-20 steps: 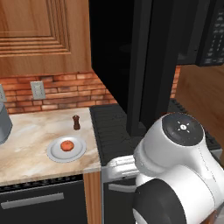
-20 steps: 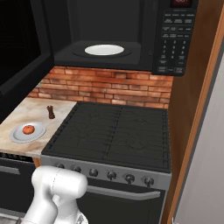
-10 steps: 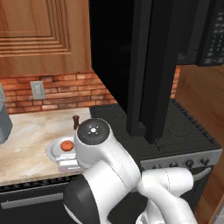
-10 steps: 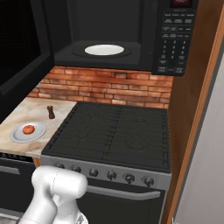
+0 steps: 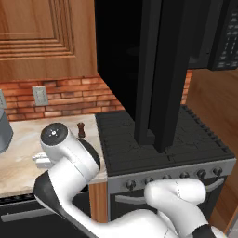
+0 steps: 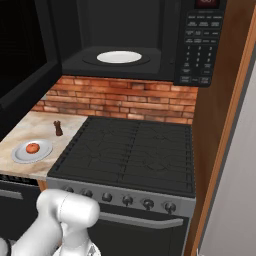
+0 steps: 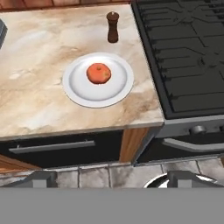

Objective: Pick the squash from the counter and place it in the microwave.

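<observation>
One squash (image 7: 99,73) sits in the middle of a grey plate (image 7: 118,89) on the marble counter (image 7: 39,100), just beside the black stove (image 7: 188,61), with a brown pepper mill (image 7: 113,27) standing behind the plate. Two fingers (image 7: 41,178) spread wide apart hang empty, well short of the counter's front edge. Above the stove, the microwave (image 6: 150,35) stands open with a white plate (image 6: 119,57) inside.

I saw a grey plate (image 7: 97,81) ahead of the fingertips, a pepper mill (image 7: 113,27) beyond, stove (image 7: 183,57) rightward.
</observation>
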